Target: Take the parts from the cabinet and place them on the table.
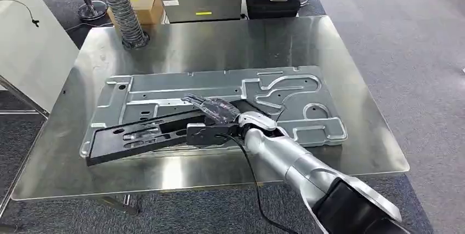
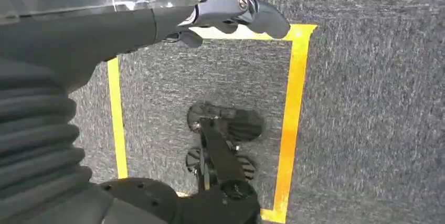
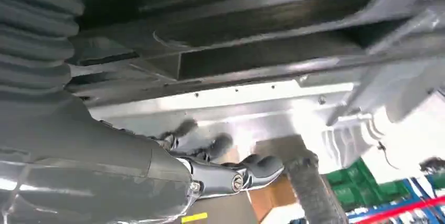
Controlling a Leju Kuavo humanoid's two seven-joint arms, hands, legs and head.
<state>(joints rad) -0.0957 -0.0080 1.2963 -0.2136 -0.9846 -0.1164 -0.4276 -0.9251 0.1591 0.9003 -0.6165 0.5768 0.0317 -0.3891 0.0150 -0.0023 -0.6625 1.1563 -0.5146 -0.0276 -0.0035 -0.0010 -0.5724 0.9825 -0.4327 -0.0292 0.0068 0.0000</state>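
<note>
The black part (image 1: 143,135) lies at centre left of the head view, across the metal plate (image 1: 285,100) on the table (image 1: 351,152). The right hand (image 1: 216,110) rests on the part's right end with fingers spread flat, probably steadying or releasing it; a grip cannot be told. The left hand (image 2: 231,14) hangs empty over the floor, fingers loosely apart. No writing is readable; the laptop (image 1: 204,3) bears a yellow sticker.

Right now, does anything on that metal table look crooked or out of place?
The black part lies skewed across the silver stamped plate, its far end sticking out past the plate's edge toward the table's front. The right hand rests on it. Nothing looks spilled or broken.
</note>
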